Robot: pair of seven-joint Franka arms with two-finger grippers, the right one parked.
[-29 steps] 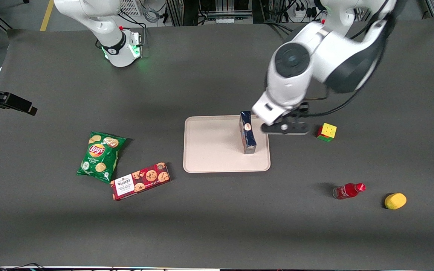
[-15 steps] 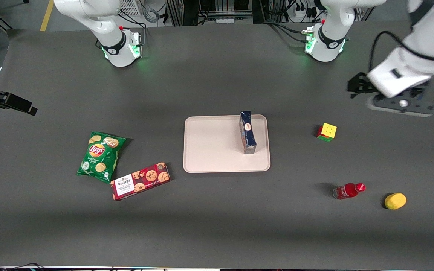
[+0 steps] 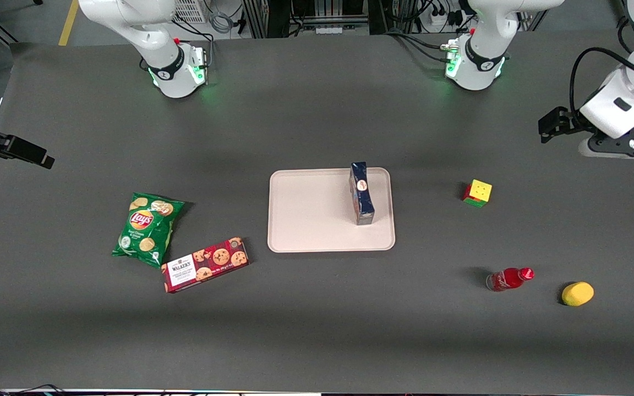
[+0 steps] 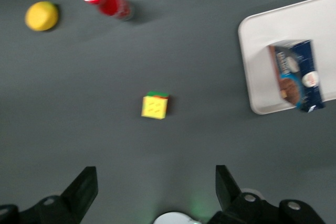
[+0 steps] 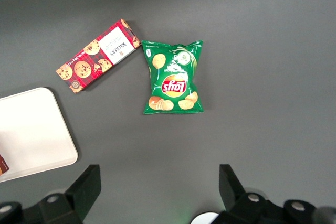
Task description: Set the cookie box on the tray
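The cookie box (image 3: 361,192), a small upright navy carton with a round white-red logo, stands on the pale pinkish-beige tray (image 3: 306,214), near the tray's edge toward the working arm's end. Both also show in the left wrist view, the box (image 4: 297,74) on the tray (image 4: 262,40). My left gripper (image 3: 617,147) is raised high at the working arm's end of the table, well clear of the tray. In the left wrist view it (image 4: 156,190) is open and empty, fingers wide apart.
A coloured puzzle cube (image 3: 477,193) lies between tray and gripper. A red bottle (image 3: 508,279) and a yellow lemon (image 3: 577,293) lie nearer the front camera. A green Lay's chip bag (image 3: 147,228) and a red tartan Walkers box (image 3: 205,264) lie toward the parked arm's end.
My left gripper has pulled away from beside the cookie box and swung high toward the working arm's end of the table. The box stays upright on the tray.
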